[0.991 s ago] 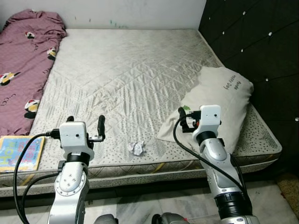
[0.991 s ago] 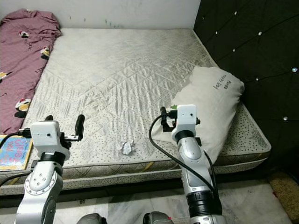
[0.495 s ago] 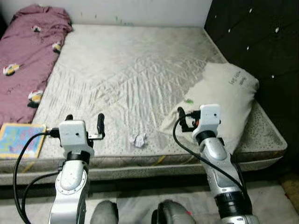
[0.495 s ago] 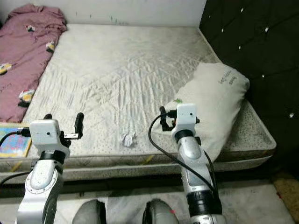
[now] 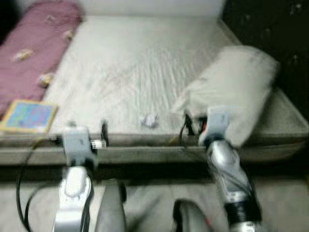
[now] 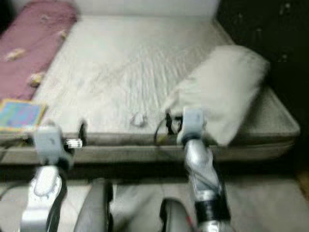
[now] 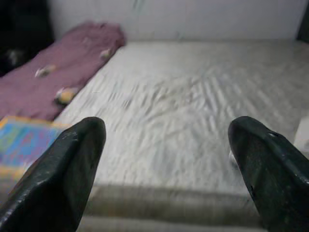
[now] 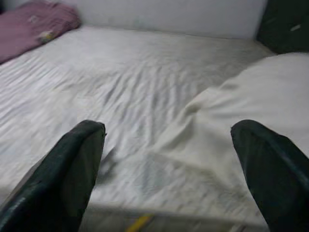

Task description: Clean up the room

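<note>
Left gripper (image 7: 164, 169): fingers spread wide apart, nothing between them. It is held at the near edge of the mattress (image 5: 140, 63), aimed across the bed toward the far wall.

Right gripper (image 8: 169, 169): fingers likewise spread wide, holding nothing. It sits at the near edge of the mattress, just beside the lower end of the pillow (image 5: 236, 92), also aimed toward the far wall.

Task object: a crumpled paper scrap (image 5: 149, 120) lies on the mattress near its front edge, between the two grippers and closer to the right one, touching neither. The head views are blurred; the scrap reads as a small irregular wad with no clear long axis or pointing direction.

Pillow: off-white, lying on the robot's right side of the mattress beside the dark padded headboard (image 5: 270, 29). Its long axis runs diagonally, from the near edge of the bed up toward the headboard.

Other items: a purple patterned blanket (image 5: 34, 53) lies along the left side of the bed. A colourful book (image 5: 30, 116) lies flat at the near left corner, just below the blanket
</note>
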